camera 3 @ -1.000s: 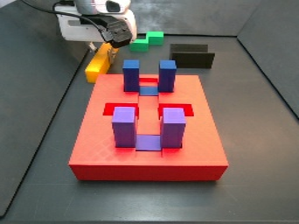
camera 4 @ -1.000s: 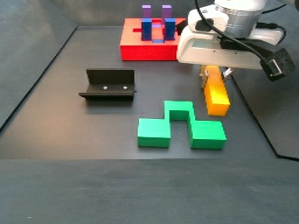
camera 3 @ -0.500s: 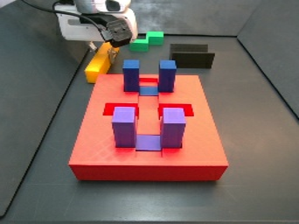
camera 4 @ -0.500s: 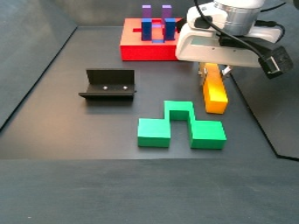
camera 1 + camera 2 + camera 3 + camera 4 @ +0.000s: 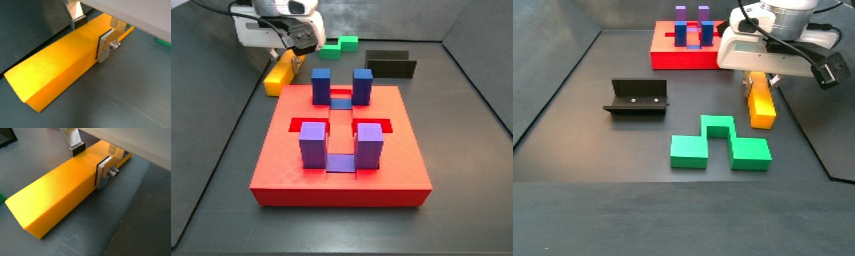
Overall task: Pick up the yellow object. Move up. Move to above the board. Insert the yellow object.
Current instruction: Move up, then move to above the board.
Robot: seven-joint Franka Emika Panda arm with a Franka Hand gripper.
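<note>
- gripper [image 5: 92, 159] down at the yellow object [image 5: 63, 188], fingers [image 5: 105, 172] clamped on its two long sides
- yellow object on the floor beside the board [image 5: 342, 165], near green block [image 5: 716, 146]

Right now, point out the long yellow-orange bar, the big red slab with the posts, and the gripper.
Long yellow-orange bar [image 5: 57, 62]: a wrist view, top face.
Big red slab [image 5: 339, 179]: a side view, bare near edge.
Gripper [image 5: 92, 159]: a wrist view, between the fingertips straddling the bar.
</note>
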